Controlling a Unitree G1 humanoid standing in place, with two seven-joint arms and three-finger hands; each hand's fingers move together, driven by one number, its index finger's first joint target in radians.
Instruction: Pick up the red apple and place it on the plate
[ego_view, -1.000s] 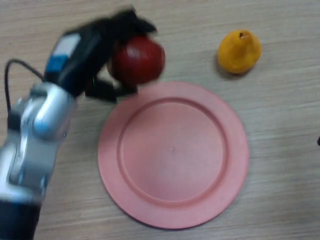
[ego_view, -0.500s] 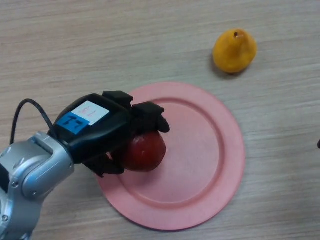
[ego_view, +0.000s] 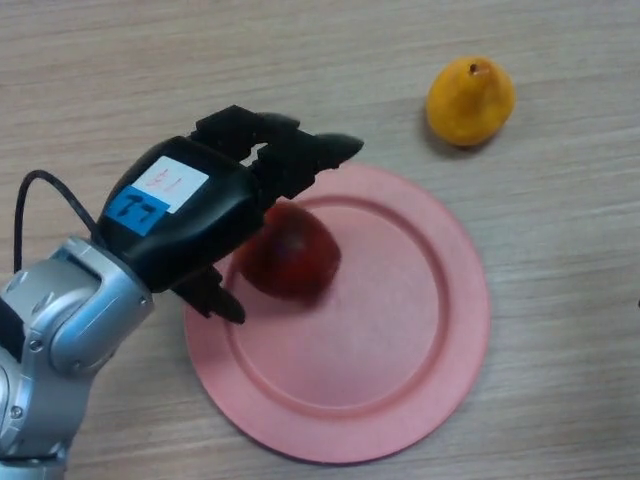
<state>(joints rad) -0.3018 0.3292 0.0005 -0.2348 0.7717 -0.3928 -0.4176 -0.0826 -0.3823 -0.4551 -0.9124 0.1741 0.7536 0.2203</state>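
Resting on plate (ego_view: 420, 330) left side: red apple (ego_view: 292, 256); left hand (ego_view: 215, 215) fingers spread.

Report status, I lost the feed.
Left hand open above the red apple. Apple on plate. Right hand unseen. Yellow pear off plate.

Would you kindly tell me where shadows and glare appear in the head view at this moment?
Head view: the light is soft and even. The yellow fruit casts a faint shadow to its lower left on the table. A thin dark shadow runs under the near rim of the plate. The left hand shades the red apple. There is a mild shine on the silver forearm.
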